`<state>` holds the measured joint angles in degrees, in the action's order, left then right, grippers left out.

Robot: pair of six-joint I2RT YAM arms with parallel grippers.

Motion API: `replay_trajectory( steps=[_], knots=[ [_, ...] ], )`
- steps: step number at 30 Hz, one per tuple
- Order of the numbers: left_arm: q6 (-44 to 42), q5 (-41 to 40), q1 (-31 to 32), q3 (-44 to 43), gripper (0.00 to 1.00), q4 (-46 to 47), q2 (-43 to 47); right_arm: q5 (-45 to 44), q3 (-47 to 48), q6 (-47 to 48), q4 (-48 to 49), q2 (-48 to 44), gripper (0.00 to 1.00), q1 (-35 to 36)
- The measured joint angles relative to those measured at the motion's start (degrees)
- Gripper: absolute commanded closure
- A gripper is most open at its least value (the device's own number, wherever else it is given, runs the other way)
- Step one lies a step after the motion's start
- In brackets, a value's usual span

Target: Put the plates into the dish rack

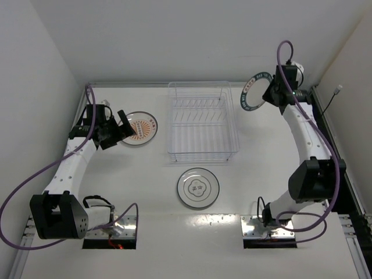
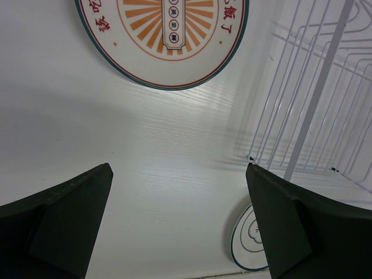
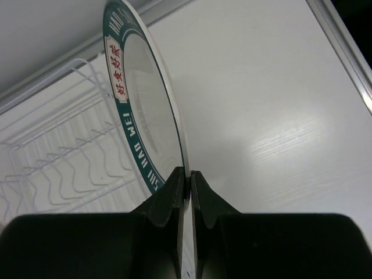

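Note:
The dish rack is a clear wire basket at the table's back middle, empty. The orange sunburst plate lies flat left of it; my left gripper hovers open at its left edge. It also shows in the left wrist view, with the rack to the right. The white plate with grey ring lies flat in front of the rack. My right gripper is shut on the dark-rimmed plate, held on edge in the air right of the rack, as seen in the right wrist view.
White walls close in on the left, back and right. A dark rail runs along the right edge. The arm bases and cables sit at the near edge.

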<state>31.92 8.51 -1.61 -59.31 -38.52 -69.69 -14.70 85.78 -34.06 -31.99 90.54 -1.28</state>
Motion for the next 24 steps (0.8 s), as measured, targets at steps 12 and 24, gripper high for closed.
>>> replay_trajectory(
  steps=[12,24],
  knots=[
    [-0.22,-0.04,-0.28,0.00,0.01,0.00,0.00,-8.79,8.81,5.22,-1.31,7.61,1.00,11.50],
    [-1.46,-0.66,-0.92,0.00,0.01,-0.11,0.00,-15.21,10.21,7.63,-2.29,15.41,1.00,18.86]
  ],
)
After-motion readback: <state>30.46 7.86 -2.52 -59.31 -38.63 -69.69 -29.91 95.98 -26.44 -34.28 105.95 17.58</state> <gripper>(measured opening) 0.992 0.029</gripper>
